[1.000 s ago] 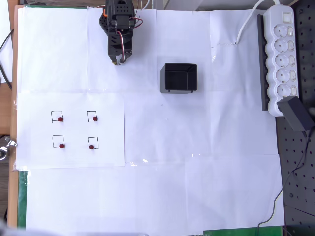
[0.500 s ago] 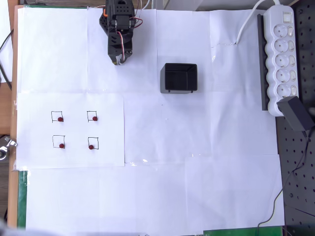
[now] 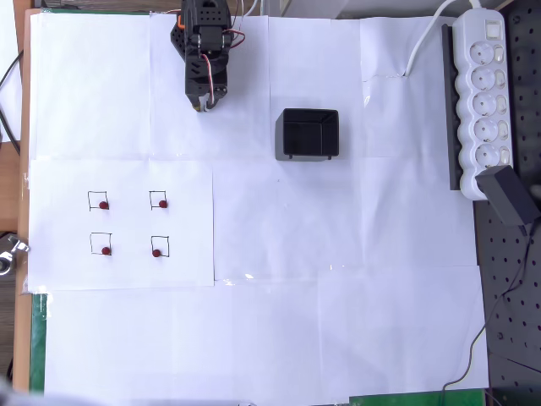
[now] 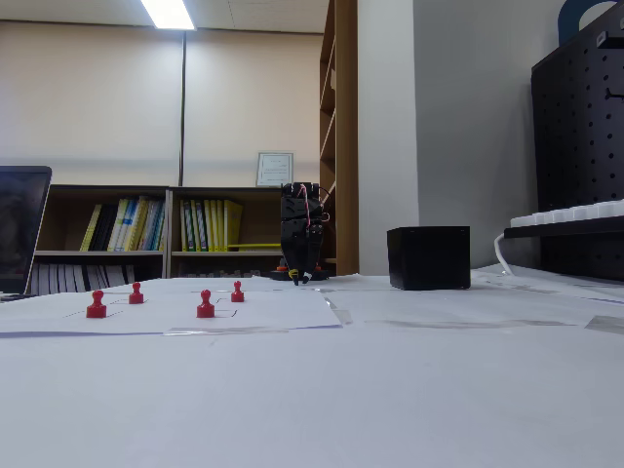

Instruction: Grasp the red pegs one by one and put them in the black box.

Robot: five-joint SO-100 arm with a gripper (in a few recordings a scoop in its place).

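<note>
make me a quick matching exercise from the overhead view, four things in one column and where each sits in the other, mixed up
Things:
1. red pegs
2. black box
3. gripper
4. white power strip

Places in the overhead view:
A. right edge, beside the pegboard
B. top, left of the box, jaws pointing down at the paper
C. lower left, one at each drawn square
D. upper middle, on bare white paper

Pairs: 1-C, 2-D, 3-B, 4-A

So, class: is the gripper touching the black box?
Apart. The overhead view shows bare white paper between the gripper and the black box.
</note>
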